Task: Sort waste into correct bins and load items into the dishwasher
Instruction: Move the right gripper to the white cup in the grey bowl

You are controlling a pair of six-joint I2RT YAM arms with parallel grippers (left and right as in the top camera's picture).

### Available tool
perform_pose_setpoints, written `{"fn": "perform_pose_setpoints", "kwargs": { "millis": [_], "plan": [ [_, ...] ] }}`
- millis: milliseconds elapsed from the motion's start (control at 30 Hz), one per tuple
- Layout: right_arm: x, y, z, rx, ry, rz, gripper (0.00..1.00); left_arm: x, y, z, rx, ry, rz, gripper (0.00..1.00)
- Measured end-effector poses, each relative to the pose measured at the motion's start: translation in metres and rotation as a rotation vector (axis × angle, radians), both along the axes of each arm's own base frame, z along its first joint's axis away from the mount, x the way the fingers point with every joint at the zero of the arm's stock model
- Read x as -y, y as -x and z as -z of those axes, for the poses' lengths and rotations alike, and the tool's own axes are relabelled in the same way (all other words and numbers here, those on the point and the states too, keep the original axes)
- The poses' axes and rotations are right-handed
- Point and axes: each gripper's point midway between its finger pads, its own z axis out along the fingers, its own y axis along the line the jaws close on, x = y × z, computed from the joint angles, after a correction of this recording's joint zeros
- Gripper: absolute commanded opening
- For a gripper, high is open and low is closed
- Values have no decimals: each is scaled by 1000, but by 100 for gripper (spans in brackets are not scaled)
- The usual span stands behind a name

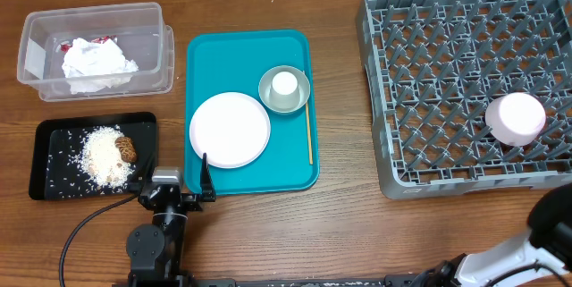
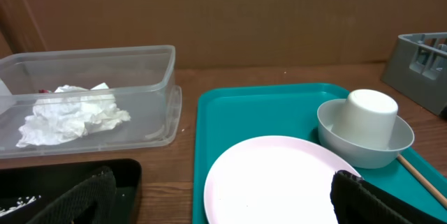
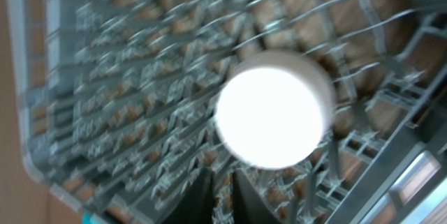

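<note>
our left gripper [image 2: 222, 178] gapes wide at the white plate [image 2: 279, 168]; our right gripper [image 3: 223, 199] seems closed (view blurred), facing the pinkish dish [image 3: 272, 116].

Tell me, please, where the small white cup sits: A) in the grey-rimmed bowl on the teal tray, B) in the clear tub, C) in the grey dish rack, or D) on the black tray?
A: the overhead view shows the small white cup inside the grey-rimmed bowl on the teal tray.
</note>
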Motion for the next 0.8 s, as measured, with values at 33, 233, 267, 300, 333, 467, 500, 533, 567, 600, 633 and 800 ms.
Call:
{"fn": "perform_pose_setpoints", "kwargs": {
  "millis": [33, 233, 267, 300, 333, 467, 500, 533, 567, 600, 633, 800],
  "plan": [
    [-14, -4, -9, 20, 8, -43, 27, 0, 0, 0, 0, 0, 0, 99],
    [-124, -34, -26, 80, -1, -426, 34, 0, 0, 0, 0, 0, 0, 100],
    [-152, -40, -25, 82, 4, -517, 36, 0, 0, 0, 0, 0, 0, 100],
    [-171, -44, -25, 87, 7, -575, 39, 0, 0, 0, 0, 0, 0, 100],
    [-196, -48, -25, 94, 16, -647, 46, 0, 0, 0, 0, 0, 0, 100],
    [-297, -58, -30, 163, 83, -917, 100, 0, 0, 0, 0, 0, 0, 100],
    [-320, -57, -29, 174, 105, -965, 100, 0, 0, 0, 0, 0, 0, 100],
    [-340, -56, -30, 188, 128, -1005, 100, 0, 0, 0, 0, 0, 0, 100],
    [-359, -55, -30, 200, 148, -1040, 100, 0, 0, 0, 0, 0, 0, 100],
    [-376, -53, -31, 213, 171, -1067, 100, 0, 0, 0, 0, 0, 0, 100],
    [-393, -51, -31, 225, 189, -1089, 100, 0, 0, 0, 0, 0, 0, 100],
    [-460, -48, -23, 284, 254, -1155, 100, 0, 0, 0, 0, 0, 0, 100]
  ]
}}
